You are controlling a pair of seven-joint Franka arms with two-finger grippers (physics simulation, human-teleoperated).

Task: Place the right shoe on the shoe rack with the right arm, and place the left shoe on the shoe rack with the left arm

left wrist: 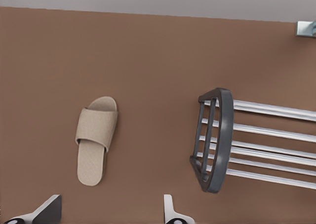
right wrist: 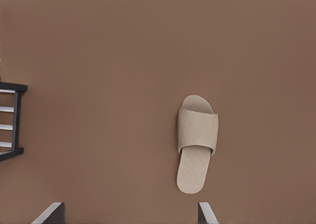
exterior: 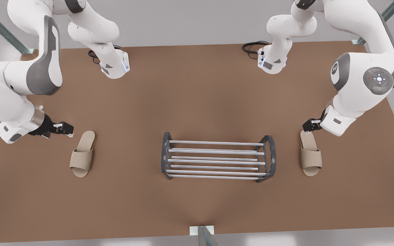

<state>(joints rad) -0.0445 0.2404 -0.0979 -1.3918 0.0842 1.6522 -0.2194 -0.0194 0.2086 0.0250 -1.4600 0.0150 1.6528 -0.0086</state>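
Note:
The shoe rack [exterior: 214,151], dark grey with silvery bars, stands mid-table with nothing on it. One beige slipper, the right shoe [exterior: 82,154], lies flat at the front view's left. My right gripper [exterior: 66,129] hovers open beside its heel; in the right wrist view the right gripper [right wrist: 128,213] sits off to one side of the shoe [right wrist: 197,144]. The left shoe [exterior: 310,154] lies flat at the front view's right. My left gripper [exterior: 309,126] hangs open above its heel end. In the left wrist view the shoe [left wrist: 95,139] lies just ahead of the left gripper [left wrist: 109,211].
The brown table [exterior: 197,102] has bare room between each slipper and the rack. Both arm bases [exterior: 115,66] stand at the far edge with black cables. A small post [exterior: 202,234] sits at the near edge. The rack's end hoop [left wrist: 222,140] is close to the left shoe.

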